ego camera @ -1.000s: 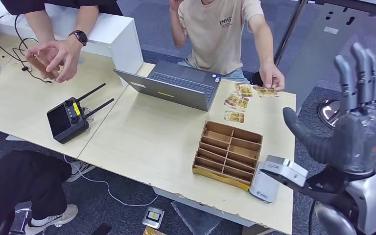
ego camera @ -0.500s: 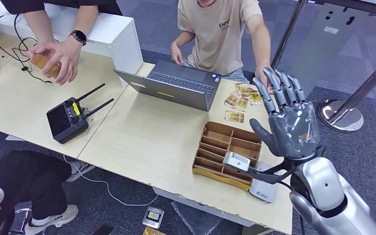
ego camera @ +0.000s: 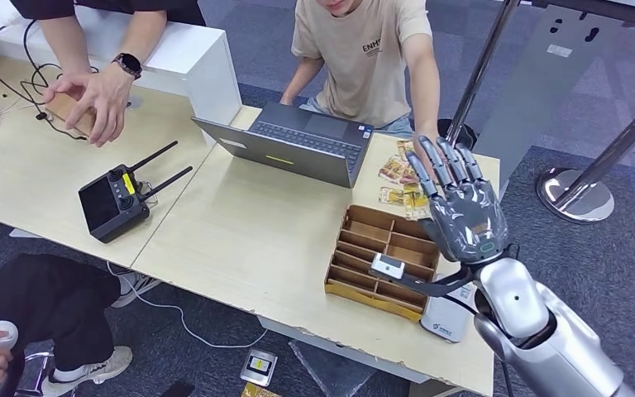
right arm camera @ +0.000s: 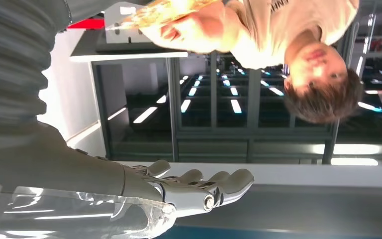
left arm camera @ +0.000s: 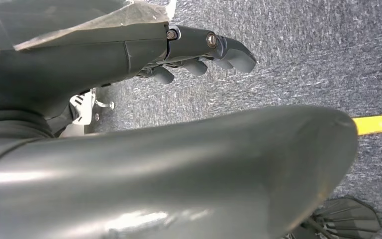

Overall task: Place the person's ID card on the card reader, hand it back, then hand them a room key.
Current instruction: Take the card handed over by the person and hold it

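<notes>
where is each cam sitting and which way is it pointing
Head view: high on the body, looking forward and down at the table; right hand raised, open.
Left wrist view: behind the left hand, facing carpet floor.
Right wrist view: behind the right hand, facing the person in the beige shirt.
Shared: head and right wrist views both show that person.

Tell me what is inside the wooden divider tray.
The visible compartments of the wooden tray look empty. The right hand covers its far right corner, so that part cannot be checked.

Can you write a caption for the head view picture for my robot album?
Robot's open right hand reaches over the wooden tray toward a person's cards.
</notes>
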`<action>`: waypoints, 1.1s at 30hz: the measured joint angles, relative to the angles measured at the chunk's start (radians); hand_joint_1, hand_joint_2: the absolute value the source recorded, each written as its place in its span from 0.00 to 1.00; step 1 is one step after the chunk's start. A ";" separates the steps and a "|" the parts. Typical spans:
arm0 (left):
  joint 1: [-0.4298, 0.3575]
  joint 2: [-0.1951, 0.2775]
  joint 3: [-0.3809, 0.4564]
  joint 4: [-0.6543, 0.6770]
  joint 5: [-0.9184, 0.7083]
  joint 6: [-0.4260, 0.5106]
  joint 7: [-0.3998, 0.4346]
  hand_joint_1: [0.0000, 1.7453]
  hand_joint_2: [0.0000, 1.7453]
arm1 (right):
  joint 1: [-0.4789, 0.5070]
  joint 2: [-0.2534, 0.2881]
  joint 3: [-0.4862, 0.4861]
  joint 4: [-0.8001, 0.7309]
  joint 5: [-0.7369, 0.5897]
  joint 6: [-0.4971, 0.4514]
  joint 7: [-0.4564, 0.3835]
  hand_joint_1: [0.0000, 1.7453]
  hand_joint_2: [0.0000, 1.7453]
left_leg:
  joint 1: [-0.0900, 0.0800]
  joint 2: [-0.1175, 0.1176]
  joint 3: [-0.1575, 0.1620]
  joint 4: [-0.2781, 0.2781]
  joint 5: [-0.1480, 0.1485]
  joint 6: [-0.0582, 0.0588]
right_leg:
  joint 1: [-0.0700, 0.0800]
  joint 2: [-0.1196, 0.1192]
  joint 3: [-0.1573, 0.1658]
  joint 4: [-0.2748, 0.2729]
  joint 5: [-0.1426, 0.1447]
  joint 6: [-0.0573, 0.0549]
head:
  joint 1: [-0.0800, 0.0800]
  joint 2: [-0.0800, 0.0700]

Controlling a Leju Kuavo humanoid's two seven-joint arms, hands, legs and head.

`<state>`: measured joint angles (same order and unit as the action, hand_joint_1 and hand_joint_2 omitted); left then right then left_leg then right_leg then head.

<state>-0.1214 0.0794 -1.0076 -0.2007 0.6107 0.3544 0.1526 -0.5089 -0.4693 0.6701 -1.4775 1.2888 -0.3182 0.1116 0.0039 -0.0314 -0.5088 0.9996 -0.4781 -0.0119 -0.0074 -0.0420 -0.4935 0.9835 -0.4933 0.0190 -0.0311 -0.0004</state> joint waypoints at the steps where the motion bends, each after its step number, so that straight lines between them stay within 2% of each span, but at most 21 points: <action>1: 0.000 0.000 0.000 0.000 0.000 0.000 0.000 0.00 0.00 | 0.000 0.000 0.004 0.012 -0.002 -0.008 0.002 0.36 1.00 | 0.000 0.000 0.000 0.000 0.000 0.000 | 0.000 0.000 0.000 0.000 0.000 0.000 | 0.000 0.000; 3: 0.000 -0.001 -0.001 0.000 0.000 0.000 0.000 0.00 0.00 | 0.000 0.000 0.011 0.032 -0.009 -0.023 0.006 0.85 1.00 | 0.000 0.000 0.000 0.000 0.000 0.000 | 0.000 0.000 0.000 0.000 0.000 0.000 | 0.000 0.000; 4: 0.000 -0.001 -0.001 0.000 0.000 0.001 0.000 0.00 0.00 | 0.000 0.001 0.015 0.041 -0.013 -0.030 0.007 0.97 1.00 | 0.000 0.000 0.000 0.000 0.000 0.000 | 0.000 0.000 0.000 0.000 0.000 0.000 | 0.000 0.000; 5: 0.000 -0.001 -0.001 0.000 0.000 0.001 0.000 0.00 0.00 | 0.000 0.001 0.017 0.048 -0.017 -0.034 0.008 1.00 1.00 | 0.000 0.000 0.000 0.000 0.000 0.000 | 0.000 0.000 0.000 0.000 0.000 0.000 | 0.000 0.000; 27: 0.000 -0.002 -0.020 0.000 -0.017 0.002 -0.008 0.00 0.00 | 0.009 0.014 0.026 0.088 -0.083 -0.072 0.004 1.00 1.00 | 0.000 0.001 -0.001 0.000 0.000 0.000 | 0.000 0.001 -0.001 0.000 0.000 0.000 | 0.000 0.000; 30: 0.000 -0.002 -0.025 0.000 -0.017 0.002 -0.015 0.00 0.00 | 0.018 0.020 0.020 0.087 -0.149 -0.089 0.003 1.00 1.00 | 0.000 0.001 -0.001 0.000 0.000 0.000 | 0.000 0.001 -0.001 0.000 0.000 0.000 | 0.000 0.000; 33: 0.000 -0.002 -0.025 0.000 -0.016 0.003 -0.019 0.00 0.00 | 0.045 0.022 -0.006 0.059 -0.296 -0.108 -0.002 1.00 1.00 | 0.000 0.001 -0.001 0.000 0.000 0.000 | 0.000 0.001 -0.001 0.000 0.000 0.000 | 0.000 0.000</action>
<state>-0.1212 0.0771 -1.0327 -0.2007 0.5945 0.3573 0.1337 -0.4637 -0.4471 0.6639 -1.4180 0.9932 -0.4263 0.1100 0.0039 -0.0299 -0.5095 0.9999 -0.4785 -0.0121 -0.0075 -0.0410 -0.4949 0.9835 -0.4932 0.0190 -0.0312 -0.0004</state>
